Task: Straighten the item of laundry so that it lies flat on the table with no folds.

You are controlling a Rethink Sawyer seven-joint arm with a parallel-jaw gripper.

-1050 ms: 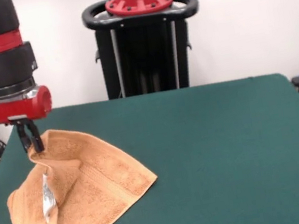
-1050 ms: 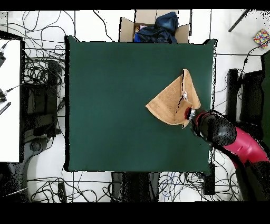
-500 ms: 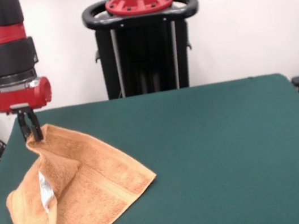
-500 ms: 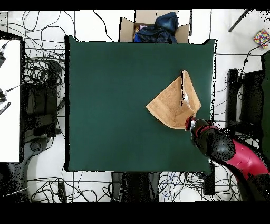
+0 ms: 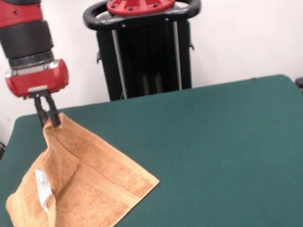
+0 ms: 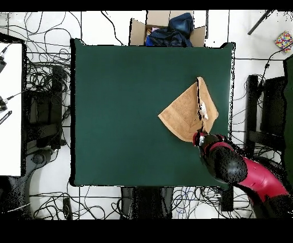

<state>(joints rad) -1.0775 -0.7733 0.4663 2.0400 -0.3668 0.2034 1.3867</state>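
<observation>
Field notes, working from the towel (image 5: 79, 201) outward. Nearest the front camera, the towel's lower end lies on the green surface (image 5: 223, 159), close to that surface's near corner. It is folded over itself: one layer spreads out flat to a point toward the middle of the surface, and a second layer stands up as a ridge along the side away from that point. A small white label (image 5: 43, 188) sits on that ridge, about midway up the towel. I can read no writing or brand on it.

Farther back, the towel tapers to a single raised corner. The fingers (image 5: 47, 112) are pinched together on that corner, holding it clear of the surface while the rest trails down and rests flat. So the cloth hangs away from the fingers toward the front camera, its long axis running from the held corner to the near end.

The overhead view agrees: the towel (image 6: 189, 112) is a triangular shape near one side edge, the gripper (image 6: 200, 137) at its tip toward the robot.

My judgement: the fold is not yet out. The next pull should run away from the resting end, along that axis.
</observation>
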